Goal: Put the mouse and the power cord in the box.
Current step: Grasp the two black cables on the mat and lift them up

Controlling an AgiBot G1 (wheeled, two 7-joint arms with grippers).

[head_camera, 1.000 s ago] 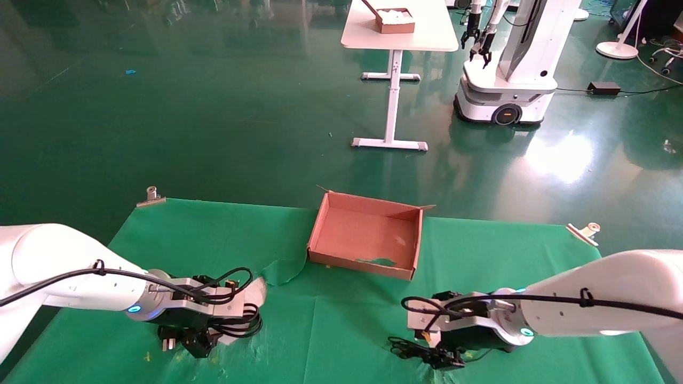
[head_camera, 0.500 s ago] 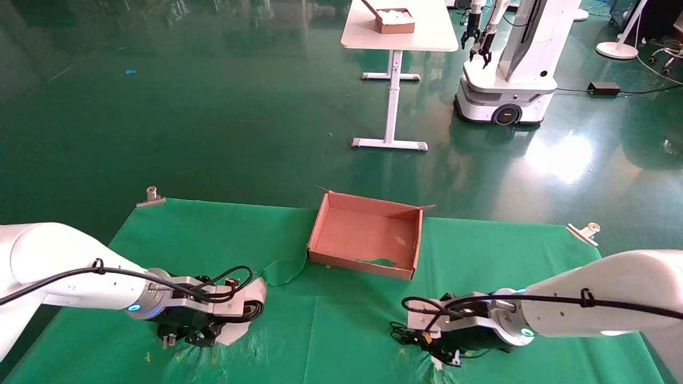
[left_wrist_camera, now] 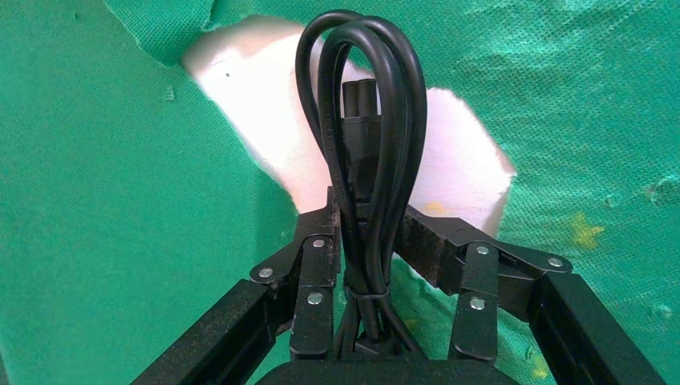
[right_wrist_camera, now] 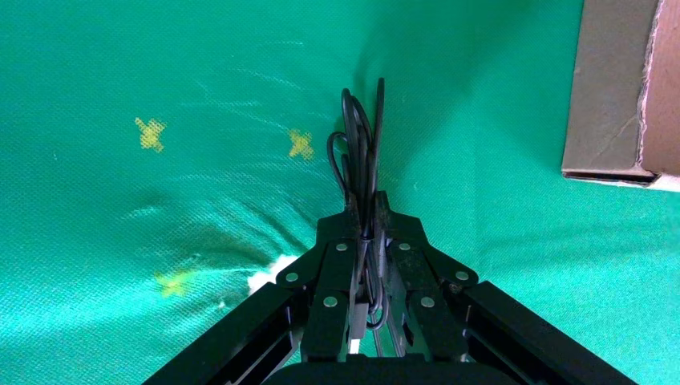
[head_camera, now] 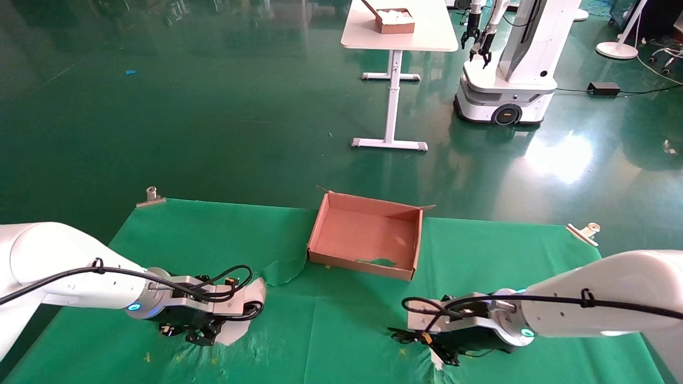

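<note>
The box [head_camera: 365,236] sits open and empty near the far middle of the table, its front wall ragged, on a green cloth [head_camera: 341,320] that covers the tabletop; the cloth is torn near the left side, baring a pale patch of table [left_wrist_camera: 265,104], and yellow marks dot it. The power cord [left_wrist_camera: 365,172] is bundled in long loops that stand up between the fingers [left_wrist_camera: 317,265] of the left gripper [left_wrist_camera: 370,241], which are clamped onto the bundle from both sides, low over the torn patch at the near left of the table, well apart from the box. At the near right, the right gripper [right_wrist_camera: 367,216] has its fingers [right_wrist_camera: 337,269] pressed nearly together on thin black cable loops, the mouse cable [right_wrist_camera: 359,148], which stick out past the fingertips above the cloth; the mouse body itself cannot be made out. A corner of the box [right_wrist_camera: 613,88] shows in the right wrist view, off to one side of that gripper. Metal clips [head_camera: 151,196] pin the cloth at the far corners. Beyond the table lies a glossy green floor [head_camera: 213,106], a white table [head_camera: 397,32] bearing a small brown box [head_camera: 394,20], and another white robot [head_camera: 509,64] on a wheeled base.
</note>
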